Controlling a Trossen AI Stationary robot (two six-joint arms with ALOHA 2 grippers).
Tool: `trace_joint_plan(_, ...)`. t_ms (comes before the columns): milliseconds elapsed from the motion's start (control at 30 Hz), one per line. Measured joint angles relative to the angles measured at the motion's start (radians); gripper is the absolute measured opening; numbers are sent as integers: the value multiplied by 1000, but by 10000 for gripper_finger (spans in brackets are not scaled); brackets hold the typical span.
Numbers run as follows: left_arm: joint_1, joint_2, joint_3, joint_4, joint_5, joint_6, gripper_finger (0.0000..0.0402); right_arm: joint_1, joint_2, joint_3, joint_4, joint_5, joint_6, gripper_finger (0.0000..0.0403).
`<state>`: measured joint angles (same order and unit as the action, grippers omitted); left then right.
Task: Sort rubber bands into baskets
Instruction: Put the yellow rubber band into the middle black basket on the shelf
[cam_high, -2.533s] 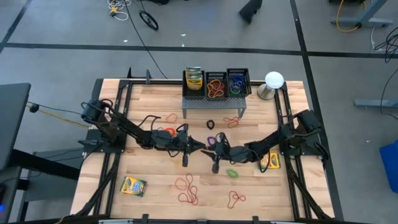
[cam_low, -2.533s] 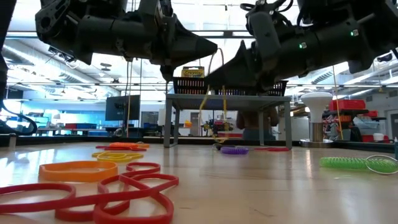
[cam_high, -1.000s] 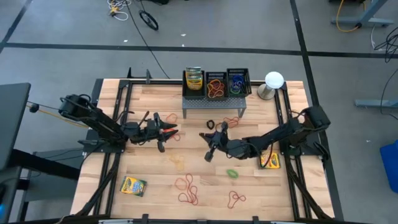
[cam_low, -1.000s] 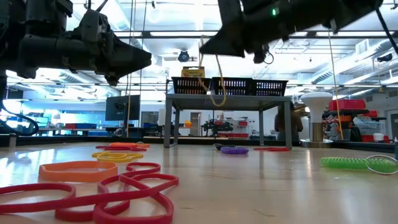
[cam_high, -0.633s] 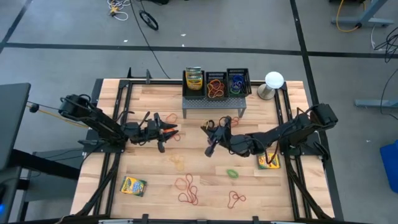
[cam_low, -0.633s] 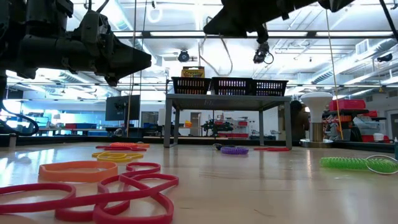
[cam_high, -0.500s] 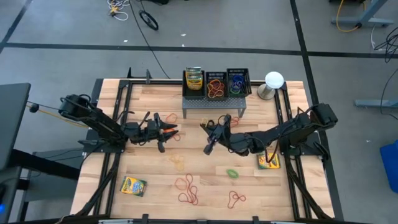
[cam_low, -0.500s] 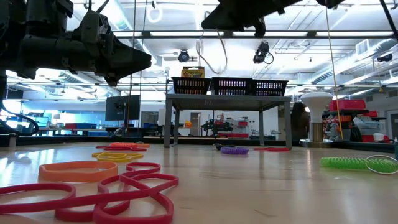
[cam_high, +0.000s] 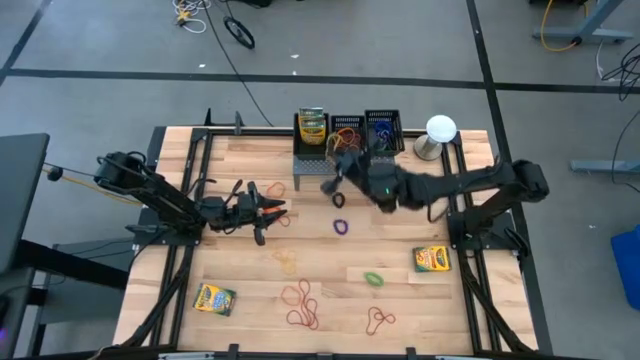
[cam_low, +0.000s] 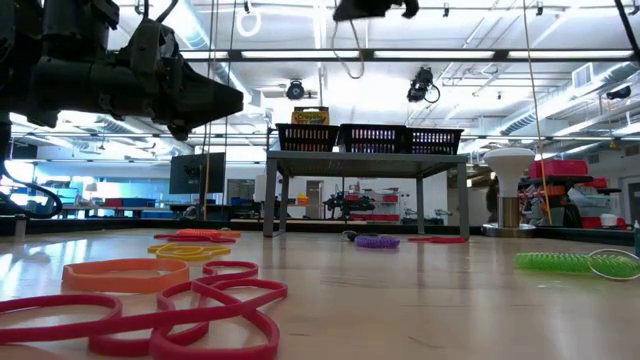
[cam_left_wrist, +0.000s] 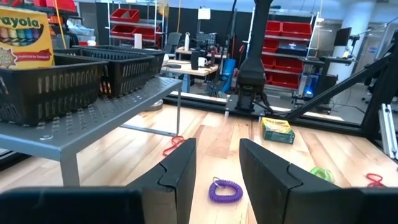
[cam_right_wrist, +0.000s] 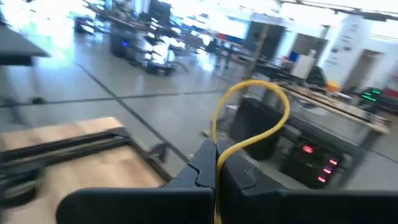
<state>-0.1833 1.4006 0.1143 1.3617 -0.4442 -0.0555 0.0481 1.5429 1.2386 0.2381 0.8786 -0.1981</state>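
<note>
Three baskets (cam_high: 347, 133), three crayon boxes (cam_high: 432, 259), one grey stand (cam_high: 312, 170) and one white lamp (cam_high: 440, 129)

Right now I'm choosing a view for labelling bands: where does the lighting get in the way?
Low view: ceiling lights behind leave the left gripper a dark silhouette. Right wrist view: bright room behind the yellow band in the shut right gripper. High view: even light, faint shadows.

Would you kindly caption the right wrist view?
Right gripper shut on a yellow rubber band, raised above the table.
</note>
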Motion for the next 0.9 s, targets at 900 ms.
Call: trace_joint_plan(900,0,0,0,-4,0,0,129,-444,75,15,-384,-402,428,40)
